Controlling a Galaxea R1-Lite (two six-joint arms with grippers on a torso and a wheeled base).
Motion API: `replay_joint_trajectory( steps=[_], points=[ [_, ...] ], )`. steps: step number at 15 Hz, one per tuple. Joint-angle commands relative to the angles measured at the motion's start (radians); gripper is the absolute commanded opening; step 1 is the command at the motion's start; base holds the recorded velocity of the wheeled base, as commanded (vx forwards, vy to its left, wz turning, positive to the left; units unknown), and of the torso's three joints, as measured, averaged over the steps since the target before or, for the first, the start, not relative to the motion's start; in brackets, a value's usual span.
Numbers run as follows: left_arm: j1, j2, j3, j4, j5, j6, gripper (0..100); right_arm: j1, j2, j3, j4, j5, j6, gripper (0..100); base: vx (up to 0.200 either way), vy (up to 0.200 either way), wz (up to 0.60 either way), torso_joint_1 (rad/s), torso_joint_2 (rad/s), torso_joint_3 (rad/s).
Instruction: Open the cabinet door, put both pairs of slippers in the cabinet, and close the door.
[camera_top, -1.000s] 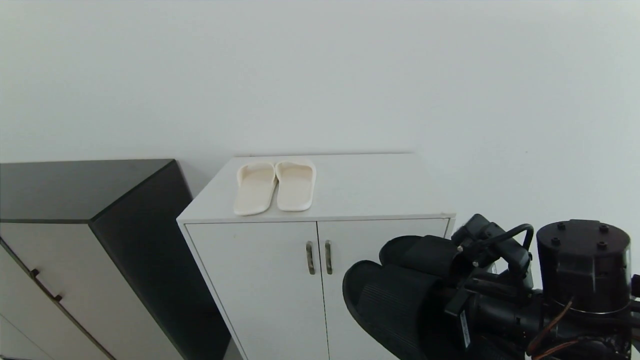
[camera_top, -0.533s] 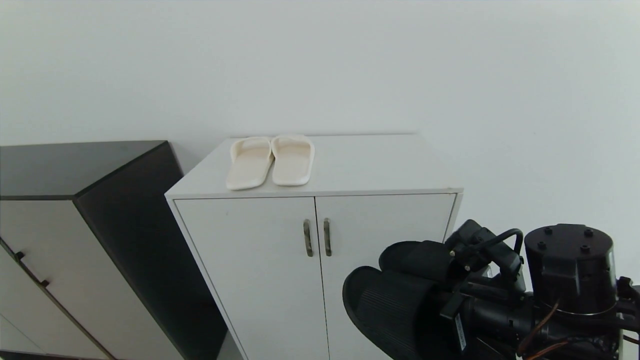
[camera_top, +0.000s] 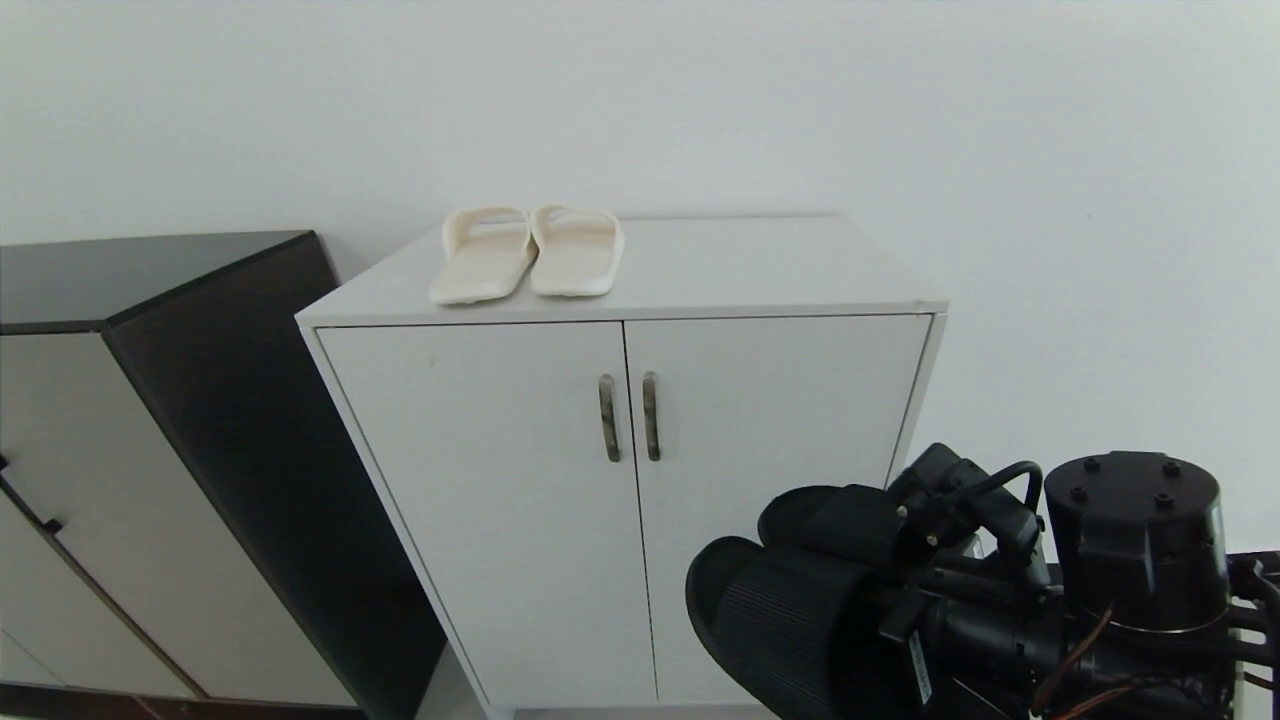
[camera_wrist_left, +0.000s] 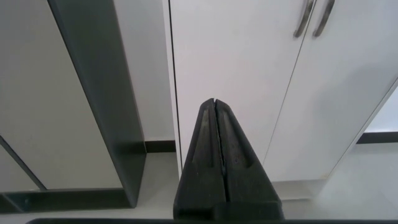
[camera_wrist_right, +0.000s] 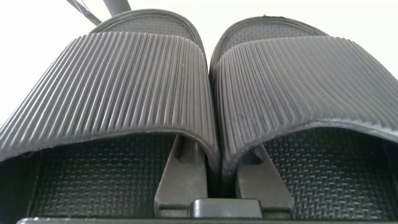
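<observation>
Two black slippers (camera_wrist_right: 143, 81) pinched between right fingers (camera_wrist_right: 181, 180); cream pair (camera_top: 540, 255) atop closed cabinet (camera_top: 500, 480).

Joint housing, lower right of head view: matte black cylinder (camera_top: 1130, 540), flat top with four small screws (camera_top: 1163, 496).
Cables, lower right: black looped cable (camera_top: 1015, 472); thin orange-red wires (camera_top: 1075, 668) under the cylinder.
Marking: small white printed label (camera_top: 918, 668) on black wrist link.
Left gripper (camera_wrist_left: 214, 102), lower centre of left wrist view: two black tapered fingers, thin seam between.
Right gripper's fingers (camera_wrist_right: 181, 177), bottom of right wrist view: flat dark-grey bars.
</observation>
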Motion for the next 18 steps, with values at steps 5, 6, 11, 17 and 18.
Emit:
replay_joint_trajectory(
  steps=[5, 6, 11, 17, 18],
  points=[
    [0.000, 0.001, 0.000, 0.000, -0.001, 0.001, 0, 0.000, 0.008, 0.002, -0.001, -0.001, 0.000, 0, 0.000, 0.000, 0.00, -0.137, 0.46, 0.332],
    [0.000, 0.001, 0.000, 0.000, 0.000, 0.001, 0, 0.000, 0.008, 0.002, -0.001, -0.001, 0.000, 0, 0.000, 0.000, 0.00, -0.105, 0.45, 0.344],
    [0.000, 0.001, 0.000, 0.000, -0.001, 0.002, 0, -0.007, 0.008, 0.000, -0.002, -0.001, 0.000, 0, 0.000, 0.000, 0.00, -0.068, 0.44, 0.374],
    [0.000, 0.001, 0.000, 0.000, -0.001, 0.002, 0, -0.007, 0.006, 0.000, -0.002, -0.002, 0.000, 0, 0.000, 0.000, 0.00, -0.008, 0.08, 0.074],
    [0.000, 0.001, 0.000, 0.000, -0.001, 0.002, 0, -0.007, 0.003, 0.000, -0.002, -0.002, 0.000, 0, 0.000, 0.000, 0.00, 0.000, 0.00, 0.000]
  ],
)
